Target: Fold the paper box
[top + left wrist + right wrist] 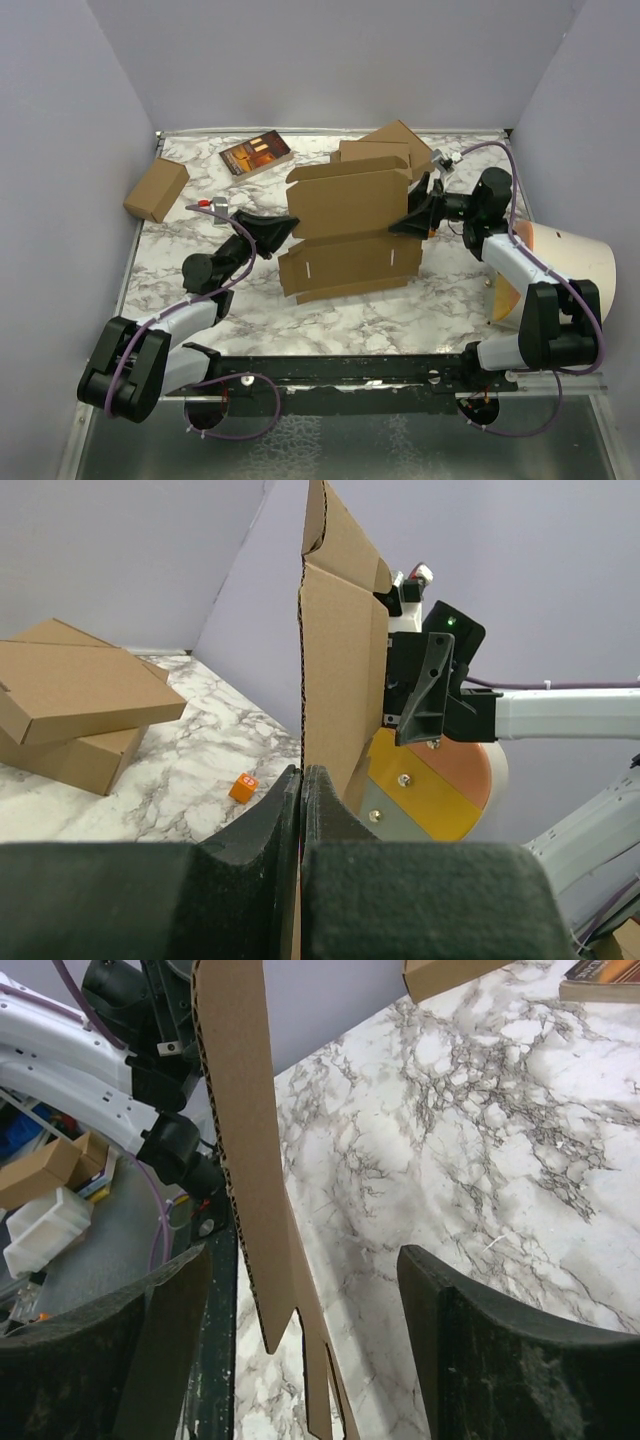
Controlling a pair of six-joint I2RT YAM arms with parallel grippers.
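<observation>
Paper box (345, 205), plain brown cardboard.

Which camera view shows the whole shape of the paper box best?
The top external view: the paper box shows almost whole there, with its flaps and slits. The left wrist view shows only one upright panel, nearly edge-on. The right wrist view shows just a narrow strip of its cut edge.

White marble-veined table (250, 310), plain pale lilac walls (330, 60), soft even light
</observation>
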